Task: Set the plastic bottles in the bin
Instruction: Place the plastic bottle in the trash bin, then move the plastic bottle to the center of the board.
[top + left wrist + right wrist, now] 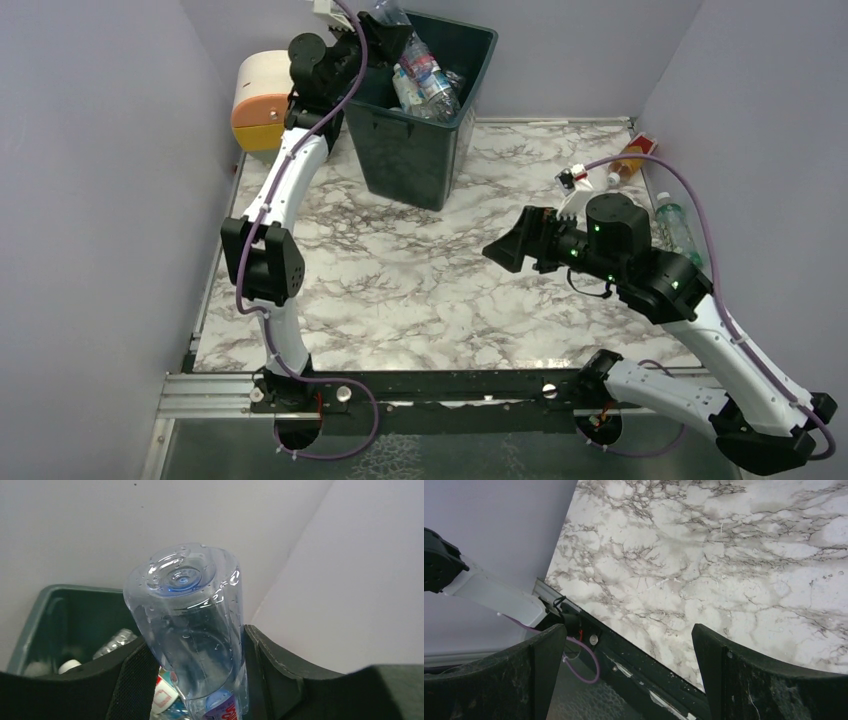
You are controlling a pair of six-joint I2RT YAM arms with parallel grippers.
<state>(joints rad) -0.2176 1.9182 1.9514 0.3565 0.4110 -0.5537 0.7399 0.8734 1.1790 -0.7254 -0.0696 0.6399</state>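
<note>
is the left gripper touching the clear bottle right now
Touching. The left wrist view shows the left gripper clamped on both sides of the clear bottle.

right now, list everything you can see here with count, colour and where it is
bin: one, dark green, far end of the table
bottles in bin: several, mostly clear, piled inside; exact count hidden
held bottle: one, clear, gripped above the bin
orange bottle: one, by the right wall
clear bottle: one, by the right wall, nearer than the orange one
drawer unit: one, cream, orange and yellow, left of the bin
table: one, white-grey marble
left end effector: black, shut on the held bottle
right end effector: black, open, empty, above the table
</note>
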